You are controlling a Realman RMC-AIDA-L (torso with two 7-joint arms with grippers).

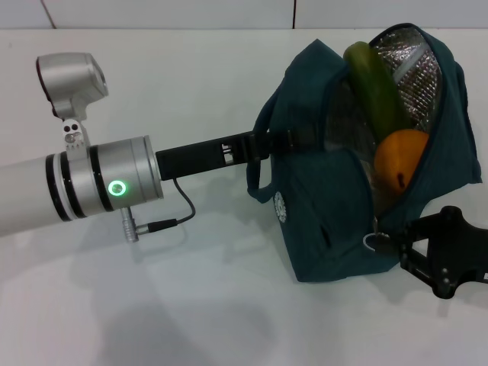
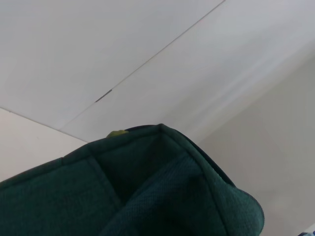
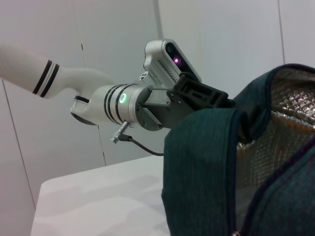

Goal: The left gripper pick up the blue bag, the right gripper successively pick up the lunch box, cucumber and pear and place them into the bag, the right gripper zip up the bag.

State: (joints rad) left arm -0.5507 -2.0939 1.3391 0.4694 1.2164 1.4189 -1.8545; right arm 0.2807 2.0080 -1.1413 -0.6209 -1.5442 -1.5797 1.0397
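Cucumber [image 1: 375, 88] stands tilted in the open bag [image 1: 320, 221], tip up and away from the robot, above the pear [image 1: 400, 169]. Left gripper [image 1: 268, 145] clamps the bag's rim. Right gripper [image 1: 404, 245] sits at the zipper ring [image 1: 374, 242]; its jaws are nearly shut.

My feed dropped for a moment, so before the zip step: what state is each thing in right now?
Bag: unzipped, mouth gaping, foil lining showing, held up at its rim.
Cucumber: inside the bag, end poking out.
Pear: inside the bag, at the opening.
Zipper pull: at the low end of the opening.
Left pincer: shut on the bag rim.
Right pincer: at the zipper pull.
Lunch box: not visible.
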